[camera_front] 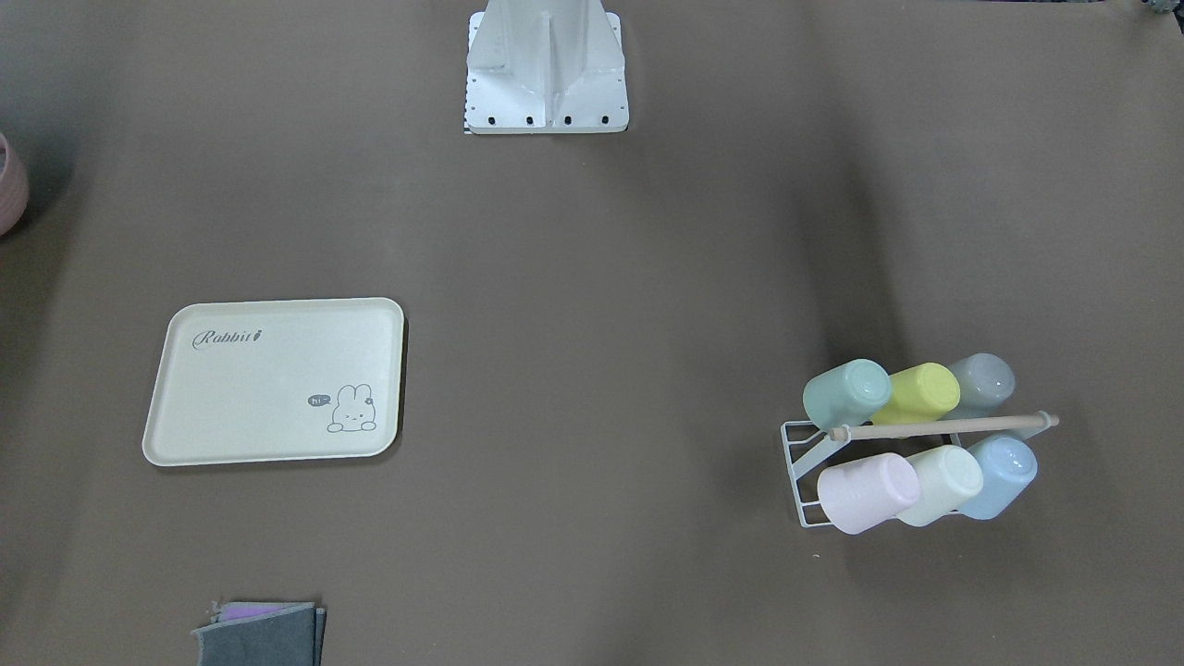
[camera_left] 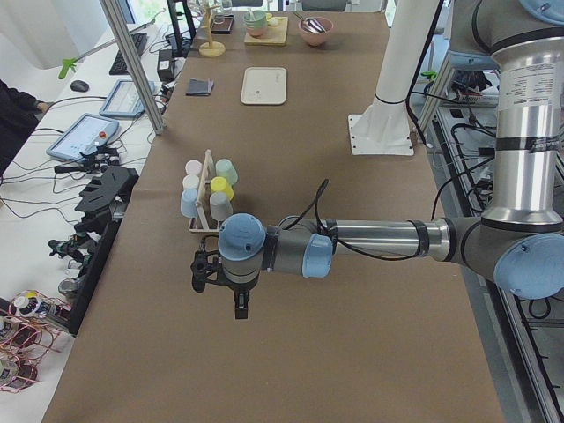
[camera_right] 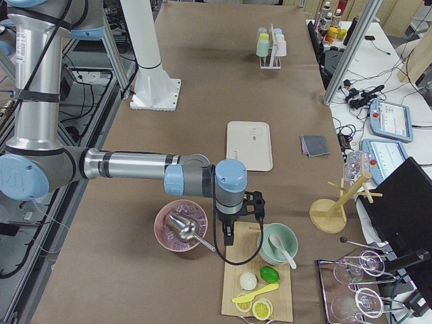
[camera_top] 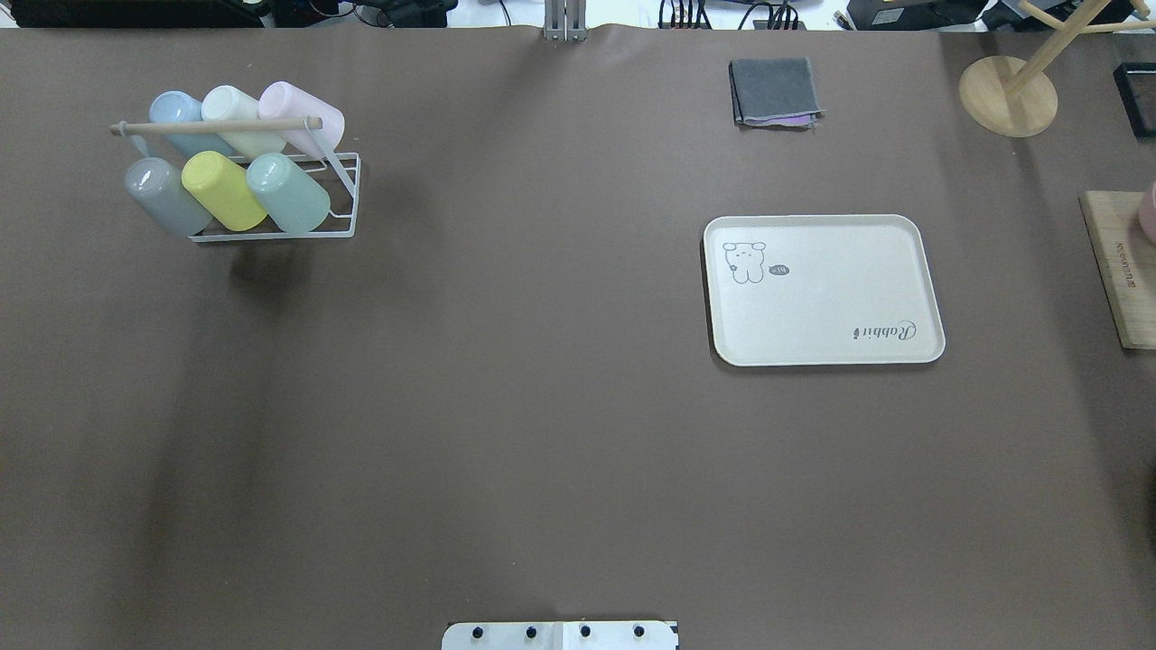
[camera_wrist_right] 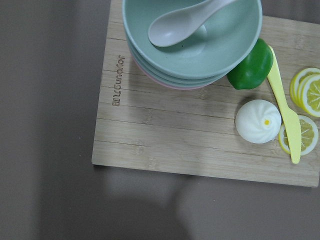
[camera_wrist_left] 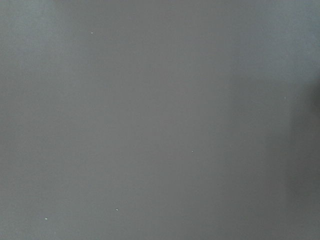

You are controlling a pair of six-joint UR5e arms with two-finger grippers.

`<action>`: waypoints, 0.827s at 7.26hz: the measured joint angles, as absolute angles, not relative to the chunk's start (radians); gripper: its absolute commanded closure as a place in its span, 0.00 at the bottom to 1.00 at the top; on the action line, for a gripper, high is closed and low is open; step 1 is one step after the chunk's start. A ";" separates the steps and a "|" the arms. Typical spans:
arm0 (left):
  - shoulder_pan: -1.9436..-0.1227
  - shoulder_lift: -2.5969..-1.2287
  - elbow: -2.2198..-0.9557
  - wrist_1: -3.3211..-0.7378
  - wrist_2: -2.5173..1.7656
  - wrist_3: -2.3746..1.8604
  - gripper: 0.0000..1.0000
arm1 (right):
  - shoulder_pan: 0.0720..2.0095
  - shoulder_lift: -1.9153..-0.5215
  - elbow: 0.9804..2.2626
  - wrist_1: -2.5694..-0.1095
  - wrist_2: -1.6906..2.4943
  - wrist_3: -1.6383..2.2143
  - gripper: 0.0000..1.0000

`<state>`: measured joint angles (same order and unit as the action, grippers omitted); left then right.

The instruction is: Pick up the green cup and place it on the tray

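The green cup point(camera_top: 287, 191) lies tilted on a white wire rack point(camera_top: 350, 194) with several other pastel cups, next to a yellow-green one. It also shows in the front view point(camera_front: 846, 393) and the left side view point(camera_left: 226, 170). The cream tray point(camera_top: 822, 289) lies flat and bare; it also shows in the front view point(camera_front: 268, 384). My left gripper point(camera_left: 240, 308) hangs over the table beyond the rack, toward the table's left end. My right gripper point(camera_right: 228, 237) hangs over a wooden board beyond the tray. I cannot tell whether either is open or shut.
A folded grey cloth point(camera_top: 774, 92) lies beyond the tray. A wooden board point(camera_wrist_right: 200, 145) holds stacked bowls point(camera_wrist_right: 192, 37) with a spoon, a green pepper, a bun and lemon slices. A pink bowl point(camera_right: 181, 225) and a wooden stand point(camera_top: 1007, 95) stand nearby.
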<state>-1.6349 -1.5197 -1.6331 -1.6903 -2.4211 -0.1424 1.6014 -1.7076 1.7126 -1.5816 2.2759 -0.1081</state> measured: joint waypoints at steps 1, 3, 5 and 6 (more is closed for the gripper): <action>-1.634 -1.524 -1.638 -1.680 -2.421 -0.143 0.02 | 1.601 -1.709 1.711 -1.582 2.278 -0.107 0.00; -1.632 -1.577 -1.718 -1.501 -2.413 -0.144 0.02 | 1.601 -1.710 1.710 -1.582 2.287 -0.099 0.00; -1.586 -1.647 -1.865 -1.292 -2.399 -0.201 0.02 | 1.601 -1.708 1.714 -1.582 2.289 -0.096 0.00; -1.542 -1.677 -1.932 -1.254 -2.395 -0.309 0.02 | 1.600 -1.709 1.715 -1.582 2.289 -0.097 0.00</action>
